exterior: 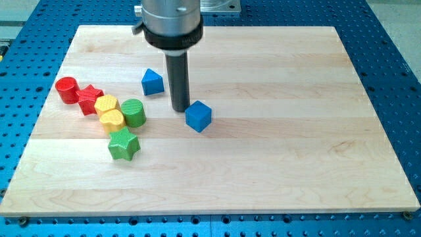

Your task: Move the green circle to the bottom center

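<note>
No legible text (none anywhere)

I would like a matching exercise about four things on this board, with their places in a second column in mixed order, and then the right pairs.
Things:
1. red circle
2. green star
3. blue cube
4. my tip

Places:
A. lowest block in the view
B. between the two blue blocks
C. just to the view's right of my tip
D. farthest to the view's left

Pairs: 1-D, 2-A, 3-C, 4-B
</note>
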Controlling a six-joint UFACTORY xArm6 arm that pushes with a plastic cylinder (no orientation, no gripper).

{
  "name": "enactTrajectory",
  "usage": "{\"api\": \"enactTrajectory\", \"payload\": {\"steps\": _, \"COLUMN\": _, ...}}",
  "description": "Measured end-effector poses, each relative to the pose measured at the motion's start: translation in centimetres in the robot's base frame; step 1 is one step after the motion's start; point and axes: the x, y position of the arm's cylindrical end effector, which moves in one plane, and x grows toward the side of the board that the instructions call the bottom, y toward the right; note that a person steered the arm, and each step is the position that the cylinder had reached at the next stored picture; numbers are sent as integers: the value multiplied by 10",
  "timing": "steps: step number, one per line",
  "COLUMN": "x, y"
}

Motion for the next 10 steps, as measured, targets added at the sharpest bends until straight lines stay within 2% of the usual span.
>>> {"api": "enactTrajectory", "payload": {"steps": 1, "x": -20, "y": -33}}
{"api": "enactTrajectory", "payload": {"steps": 2, "x": -9, "y": -51}}
{"api": "enactTrajectory", "payload": {"steps": 3, "x": 26, "y": -51}}
{"api": "enactTrajectory", "payload": {"steps": 4, "x": 55, "y": -16}}
{"api": "enactTrajectory", "payload": {"steps": 5, "x": 55, "y": 1}}
{"api": "enactTrajectory", "payload": {"steps": 6, "x": 7, "y": -28}}
{"api": "enactTrajectory", "payload": {"steps": 8, "x": 7, "y": -110}}
{"api": "enactTrajectory", "payload": {"steps": 9, "x": 35, "y": -102}}
{"api": "enactTrajectory", "payload": {"steps": 10, "x": 50, "y": -66}}
